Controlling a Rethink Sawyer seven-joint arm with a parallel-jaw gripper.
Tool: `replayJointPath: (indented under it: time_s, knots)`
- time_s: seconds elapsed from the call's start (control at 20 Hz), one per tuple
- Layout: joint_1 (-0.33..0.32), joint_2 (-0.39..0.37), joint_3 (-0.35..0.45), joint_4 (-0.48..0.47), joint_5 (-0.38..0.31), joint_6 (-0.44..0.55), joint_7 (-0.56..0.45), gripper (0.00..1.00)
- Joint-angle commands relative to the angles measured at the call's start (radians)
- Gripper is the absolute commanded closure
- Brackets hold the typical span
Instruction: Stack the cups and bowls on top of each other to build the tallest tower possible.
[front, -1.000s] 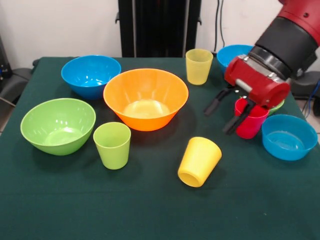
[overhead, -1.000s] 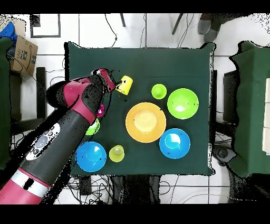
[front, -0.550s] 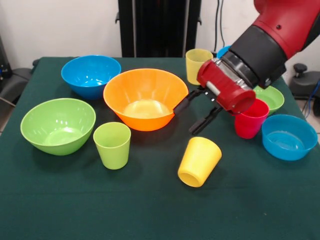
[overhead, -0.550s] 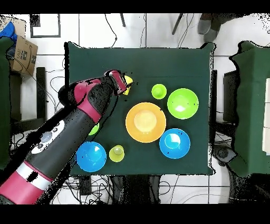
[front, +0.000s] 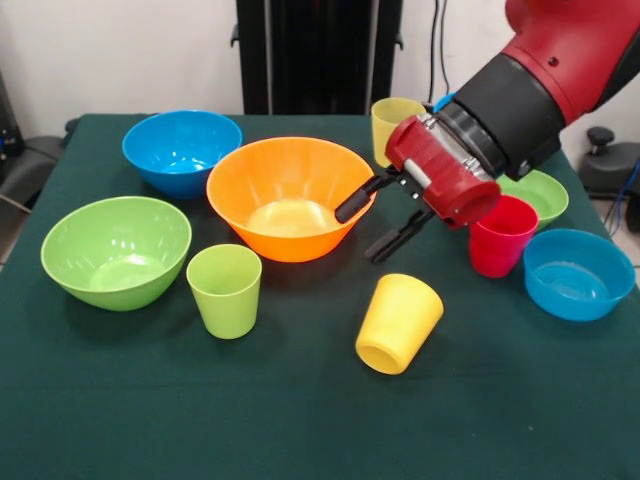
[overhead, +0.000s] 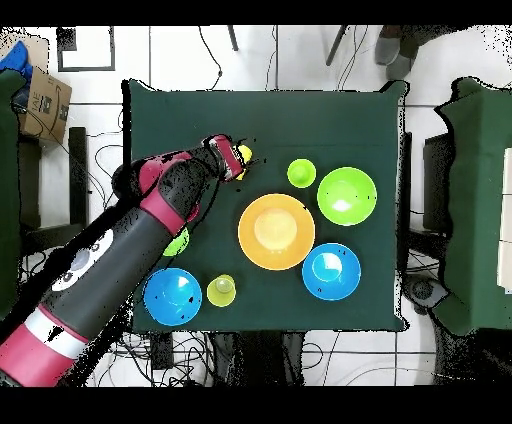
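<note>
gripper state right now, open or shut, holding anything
Gripper: open, holding nothing, hanging above the table between the orange bowl and the tipped yellow cup.

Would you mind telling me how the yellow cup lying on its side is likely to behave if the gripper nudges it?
The yellow cup lies tipped with its base toward the camera, so it would probably roll, curving because it tapers. It looks like light, glossy plastic, so the open fingers might slip on it.

A dark green cloth covers the worktop (overhead: 300, 110); around it lies a pale tiled floor (overhead: 300, 55) strewn with black cables (overhead: 215, 45); a cardboard box (overhead: 42, 100) sits beside the worktop; behind it stands a white wall (front: 120, 50).
</note>
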Motion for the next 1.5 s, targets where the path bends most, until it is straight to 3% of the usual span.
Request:
replayJointPath:
  time_s: [0.05, 0.25, 0.6, 1.1, 1.3, 1.5]
  knots:
    - [0.033, -0.019, 0.051, 0.010, 0.046, 0.182, 0.235, 0.00]
    - [0.042, -0.036, 0.054, -0.003, 0.053, 0.243, 0.221, 0.00]
    - [0.046, -0.056, 0.072, -0.005, 0.053, 0.262, 0.197, 0.00]
    - [0.047, -0.124, 0.186, 0.045, 0.048, 0.177, 0.122, 0.00]
    - [-0.027, -0.222, 0.385, 0.057, 0.012, 0.110, -0.105, 0.00]
    - [-0.171, -0.352, 0.637, 0.089, -0.106, 0.015, -0.459, 0.00]
